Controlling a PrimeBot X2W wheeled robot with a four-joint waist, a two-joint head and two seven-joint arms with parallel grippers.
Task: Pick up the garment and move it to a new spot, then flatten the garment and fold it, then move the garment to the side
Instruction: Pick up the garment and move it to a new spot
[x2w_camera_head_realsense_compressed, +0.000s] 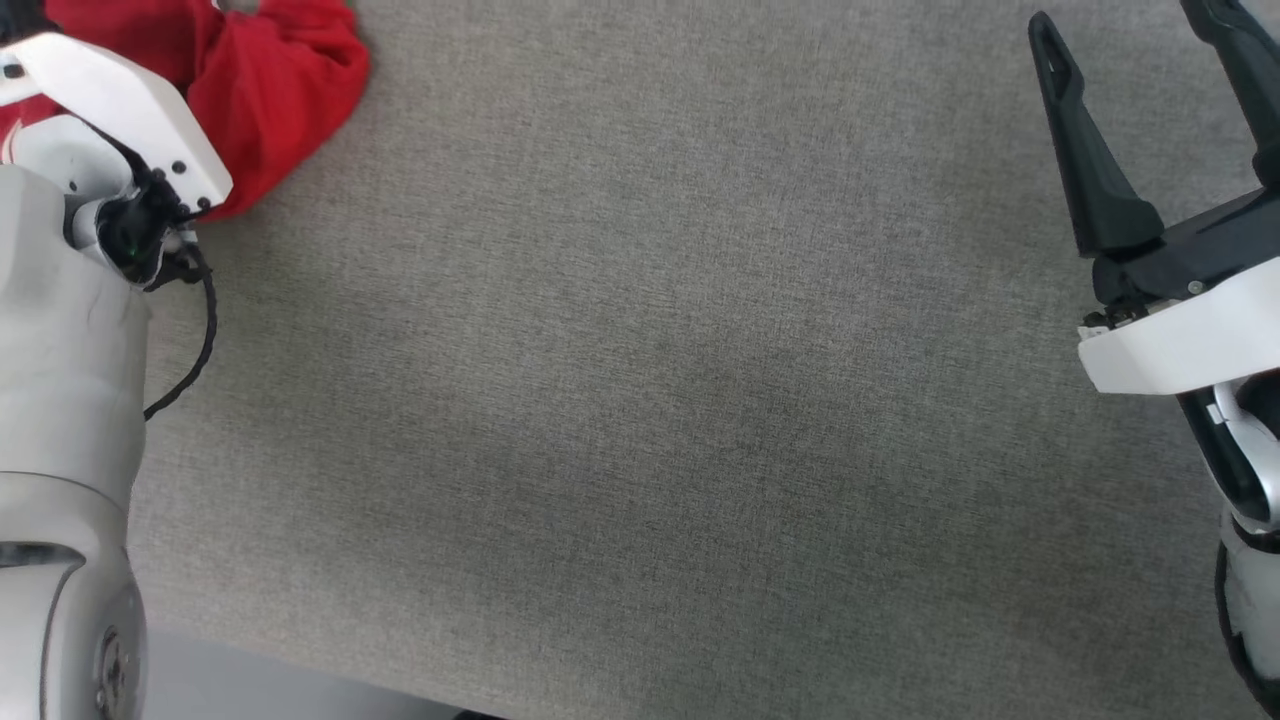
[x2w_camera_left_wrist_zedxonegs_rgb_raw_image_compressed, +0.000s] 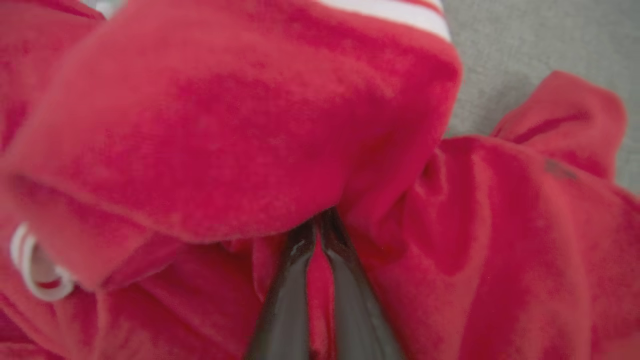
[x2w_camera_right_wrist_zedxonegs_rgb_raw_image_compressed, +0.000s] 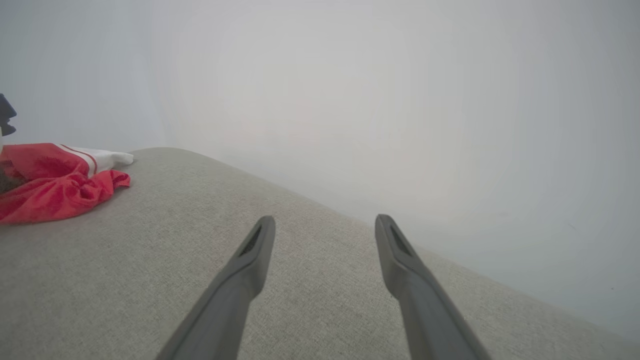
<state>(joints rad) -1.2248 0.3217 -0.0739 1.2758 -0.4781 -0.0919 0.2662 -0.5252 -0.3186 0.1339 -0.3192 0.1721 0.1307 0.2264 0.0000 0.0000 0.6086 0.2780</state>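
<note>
Head view: a grey woven surface (x2w_camera_head_realsense_compressed: 640, 400) spreads wide. The garment (x2w_camera_head_realsense_compressed: 270, 90), a crumpled red shirt, lies bunched at the upper left, partly under the pale left arm (x2w_camera_head_realsense_compressed: 70, 300). The right tool (x2w_camera_head_realsense_compressed: 1120, 30) hovers at the right edge, its two dark fingers well apart, holding nothing. Left wrist view: the left tool (x2w_camera_left_wrist_zedxonegs_rgb_raw_image_compressed: 318, 227) has its fingers pressed together, pinching a fold of red cloth; white striped trim (x2w_camera_left_wrist_zedxonegs_rgb_raw_image_compressed: 400, 12) shows above. Right wrist view: the shirt sits far left, well apart from the spread fingers.
</note>
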